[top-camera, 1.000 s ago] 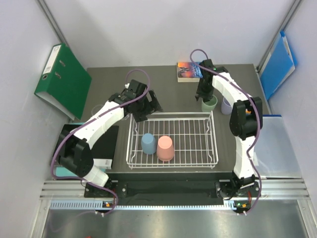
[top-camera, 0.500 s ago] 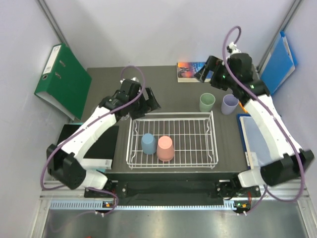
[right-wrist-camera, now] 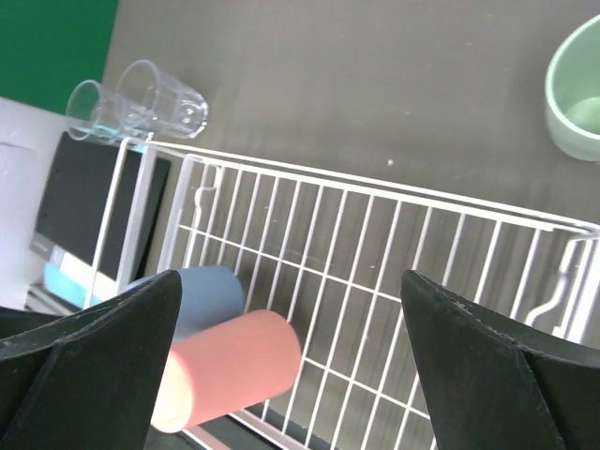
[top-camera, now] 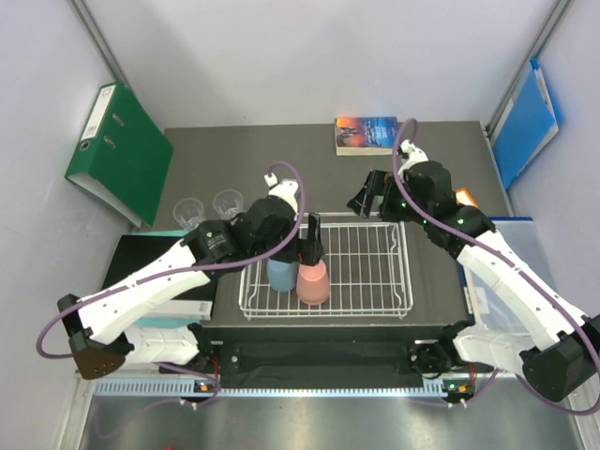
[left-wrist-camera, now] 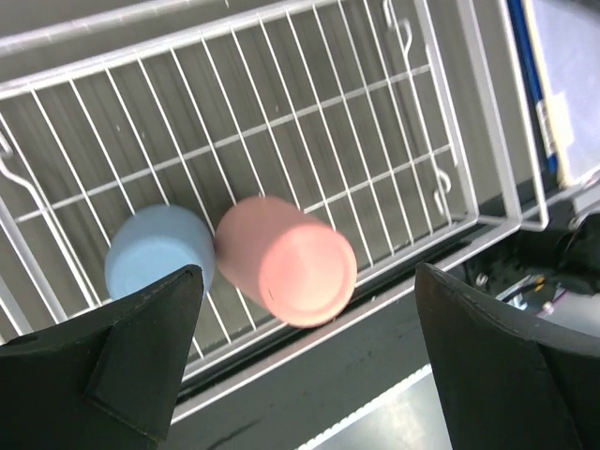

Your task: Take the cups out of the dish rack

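Left wrist view looks steeply down on the near-left corner of the dish rack (left-wrist-camera: 328, 122). There the light blue cup (left-wrist-camera: 155, 264) and the salmon pink cup (left-wrist-camera: 292, 262) stand bottoms up, side by side and touching. Both are plain, matte and smooth, and the pink one sits close against the rack's near wall. The left gripper (left-wrist-camera: 307, 269) hangs above the pair with its jaws spread wide and nothing between them. The blue cup is partly hidden behind one finger. In the top external view this gripper covers part of both cups, so their contact is harder to read there. Right of the pink cup the wire floor lies open up to the right wall, and the far half of the rack is open grid too.

From the top external view the rack sits at the middle of the table's near edge, with a black flat pad (top-camera: 150, 251) beside it at the left edge. The right gripper (right-wrist-camera: 291, 277) hovers over the rack's far edge, its jaws likewise spread and holding nothing. Only its wrist view shows the sage green cup (right-wrist-camera: 577, 89), mouth up on the table beyond the rack's far-right corner; in the top view the arm covers that spot. Two clear glass cups (top-camera: 191, 213) stand just past the far-left corner. A book (top-camera: 366, 133) lies at the table's far edge.
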Available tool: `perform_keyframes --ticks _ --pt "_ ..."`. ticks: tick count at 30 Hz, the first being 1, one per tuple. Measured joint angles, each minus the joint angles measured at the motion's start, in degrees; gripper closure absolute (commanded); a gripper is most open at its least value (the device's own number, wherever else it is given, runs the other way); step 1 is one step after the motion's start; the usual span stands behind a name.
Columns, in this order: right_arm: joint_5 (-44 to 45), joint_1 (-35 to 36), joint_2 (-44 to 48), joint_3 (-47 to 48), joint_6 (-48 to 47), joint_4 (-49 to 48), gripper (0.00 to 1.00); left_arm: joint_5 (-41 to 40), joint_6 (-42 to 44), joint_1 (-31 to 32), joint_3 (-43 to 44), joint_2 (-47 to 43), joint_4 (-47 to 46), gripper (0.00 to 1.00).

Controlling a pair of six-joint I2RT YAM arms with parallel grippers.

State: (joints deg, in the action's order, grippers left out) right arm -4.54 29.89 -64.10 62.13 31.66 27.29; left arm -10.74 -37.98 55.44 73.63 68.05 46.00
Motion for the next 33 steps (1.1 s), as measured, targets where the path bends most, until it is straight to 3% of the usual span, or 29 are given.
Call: perform_keyframes --ticks 10,24,30,33 --pt "1.3 2.7 3.0 0.0 2.1 -1.5 0.0 -3.5 -2.3 7.3 -3.8 0.7 2.3 0.01" --pt "3.0 3.4 8.3 -1.4 3.5 -0.9 0.0 -3.4 -2.4 7.8 -8.9 6.2 -1.4 0.01" --pt "3.4 3.5 9.4 -3.0 3.5 -0.7 0.0 -2.8 -2.2 7.8 -9.3 7.6 -3.6 0.14" --pt "3.5 3.5 10.1 -4.1 3.8 -0.7 0.0 -2.6 -1.8 7.8 -9.3 7.6 -4.5 0.31"
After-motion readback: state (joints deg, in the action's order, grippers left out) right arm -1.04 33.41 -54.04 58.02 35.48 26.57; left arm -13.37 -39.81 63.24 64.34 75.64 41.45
